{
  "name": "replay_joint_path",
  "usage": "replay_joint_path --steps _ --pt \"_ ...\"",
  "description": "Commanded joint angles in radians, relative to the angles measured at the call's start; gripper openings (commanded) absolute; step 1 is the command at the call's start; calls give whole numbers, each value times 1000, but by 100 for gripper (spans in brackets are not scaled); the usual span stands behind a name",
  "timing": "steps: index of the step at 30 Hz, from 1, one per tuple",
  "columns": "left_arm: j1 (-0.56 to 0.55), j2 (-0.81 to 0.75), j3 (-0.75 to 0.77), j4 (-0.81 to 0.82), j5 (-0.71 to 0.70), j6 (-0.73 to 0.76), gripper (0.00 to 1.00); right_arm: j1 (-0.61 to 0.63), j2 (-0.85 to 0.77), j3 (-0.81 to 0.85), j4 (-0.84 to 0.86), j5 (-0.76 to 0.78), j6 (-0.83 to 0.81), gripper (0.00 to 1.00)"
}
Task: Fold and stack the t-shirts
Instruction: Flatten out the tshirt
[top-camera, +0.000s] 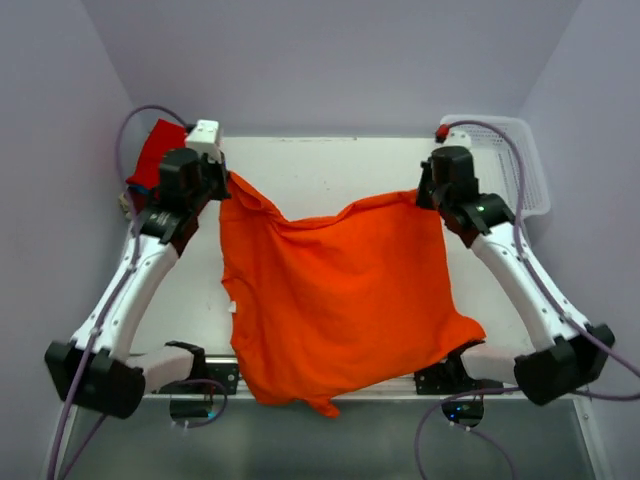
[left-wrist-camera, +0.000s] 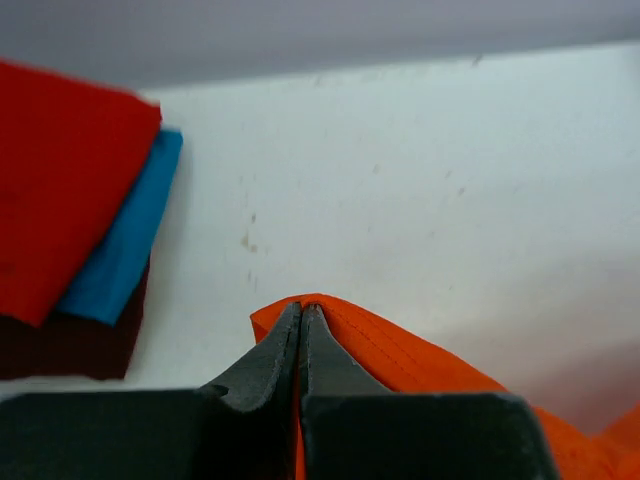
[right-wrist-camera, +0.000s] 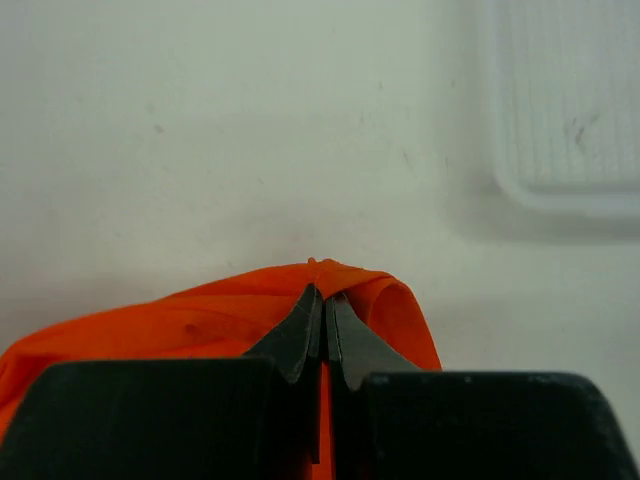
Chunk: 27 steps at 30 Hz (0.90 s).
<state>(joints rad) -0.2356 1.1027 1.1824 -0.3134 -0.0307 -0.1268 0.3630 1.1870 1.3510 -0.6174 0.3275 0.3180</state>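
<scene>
orange tee (top-camera: 340, 300) hangs spread over white table (top-camera: 330, 165), hem past near edge | lilac walls (top-camera: 330, 60) | arms raised, reaching forward; left gripper (left-wrist-camera: 302, 312) clenched on one top corner, right gripper (right-wrist-camera: 322, 295) on other | red tee (left-wrist-camera: 60, 190), blue tee (left-wrist-camera: 125, 245), maroon tee (left-wrist-camera: 70, 350) stacked far left | basket (top-camera: 520, 170) far right

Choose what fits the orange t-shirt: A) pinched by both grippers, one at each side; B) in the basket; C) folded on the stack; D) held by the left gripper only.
A: the left gripper and right gripper are each shut on the orange t-shirt, stretched between them.
</scene>
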Motion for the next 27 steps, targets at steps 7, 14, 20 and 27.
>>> replay_joint_path --steps 7,14,20,27 --pt "70 575 58 68 -101 32 0 -76 509 -37 97 44 121 0" --pt "81 799 166 180 -75 18 0 -99 773 137 203 56 92 0" --pt "85 882 256 229 -83 36 0 -121 855 198 296 76 73 0" --pt "96 1063 534 191 -43 29 0 -136 1003 432 285 137 67 0"
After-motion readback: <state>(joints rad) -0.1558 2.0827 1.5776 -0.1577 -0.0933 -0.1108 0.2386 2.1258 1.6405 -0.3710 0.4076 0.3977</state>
